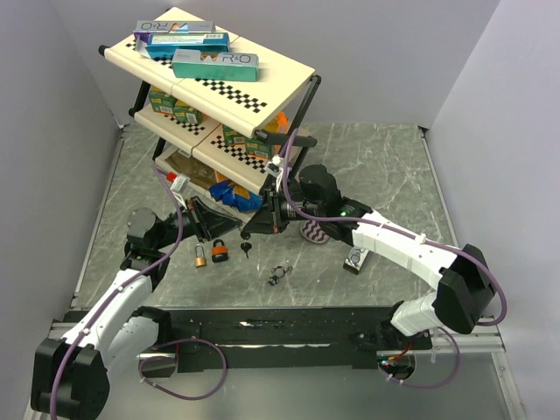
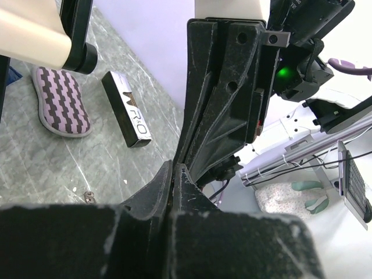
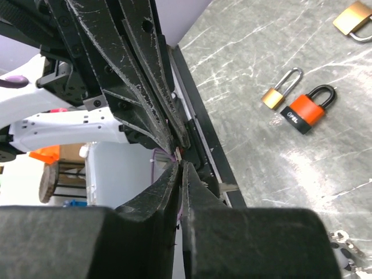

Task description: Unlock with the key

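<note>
An orange padlock (image 1: 220, 252) with a black shackle lies on the marble table, with a small brass padlock (image 1: 200, 256) beside it. Both show in the right wrist view: the orange padlock (image 3: 308, 107) and the brass padlock (image 3: 279, 90). A small dark key (image 1: 246, 250) hangs from my gripper tips, and a key bunch (image 1: 278, 276) lies nearer the front. My left gripper (image 1: 234, 229) (image 2: 174, 170) and right gripper (image 1: 248, 233) (image 3: 180, 165) are both shut. They meet tip to tip above the table behind the padlocks. A thin pale sliver (image 3: 178, 153) shows between the tips; I cannot tell what it is.
A tilted shelf rack (image 1: 289, 74) with boxes stands at the back left. A striped purple pad (image 1: 315, 234) and a small dark box (image 1: 354, 260) lie under the right arm. Another brass padlock (image 3: 351, 20) lies farther off. The black base rail (image 1: 280, 319) runs along the near edge.
</note>
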Controlling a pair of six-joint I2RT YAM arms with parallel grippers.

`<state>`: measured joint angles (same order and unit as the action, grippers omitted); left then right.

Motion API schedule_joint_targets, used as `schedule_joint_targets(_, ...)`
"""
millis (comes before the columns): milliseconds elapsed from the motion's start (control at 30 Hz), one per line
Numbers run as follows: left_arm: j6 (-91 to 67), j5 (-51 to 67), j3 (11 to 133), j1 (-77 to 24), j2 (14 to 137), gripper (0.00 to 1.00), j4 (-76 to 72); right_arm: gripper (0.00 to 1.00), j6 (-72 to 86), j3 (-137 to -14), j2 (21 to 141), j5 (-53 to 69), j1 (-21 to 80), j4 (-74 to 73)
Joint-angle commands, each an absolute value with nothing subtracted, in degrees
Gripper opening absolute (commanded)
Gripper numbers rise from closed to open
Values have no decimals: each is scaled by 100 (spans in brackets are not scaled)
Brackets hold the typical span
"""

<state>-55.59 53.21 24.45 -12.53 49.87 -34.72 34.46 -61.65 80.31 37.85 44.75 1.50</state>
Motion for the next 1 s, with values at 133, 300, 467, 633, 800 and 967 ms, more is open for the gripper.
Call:
schedule_joint_targets(133, -5414, 5361, 2610, -1266, 5036, 1, -3683, 24, 3191, -6354, 7928, 3674, 4517, 26)
schedule_joint_targets(300, -5397, 5370, 2619, -1266, 5045, 1, -3665, 31, 3155, -6398, 7989, 3718, 4553, 26)
schedule_joint_targets(467, -5405, 5379, 2610, -1266, 5045, 1, -3691, 37, 3146, -6425, 8042, 3797, 4570, 35)
schedule_joint_targets(633, -5432, 5414, 2610, -1266, 5054, 1, -3762, 39, 3138, -6504, 8173, 3911, 4588, 62)
schedule_joint_targets(800, -5414, 5397, 2602, -1266, 5045, 1, -3753, 39, 3094, -6574, 8253, 4016, 4649, 53)
schedule_joint_targets(967, -5405, 5388, 2610, -1266, 5019, 1, -3718, 38, 3076, -6557, 8297, 4034, 4667, 26)
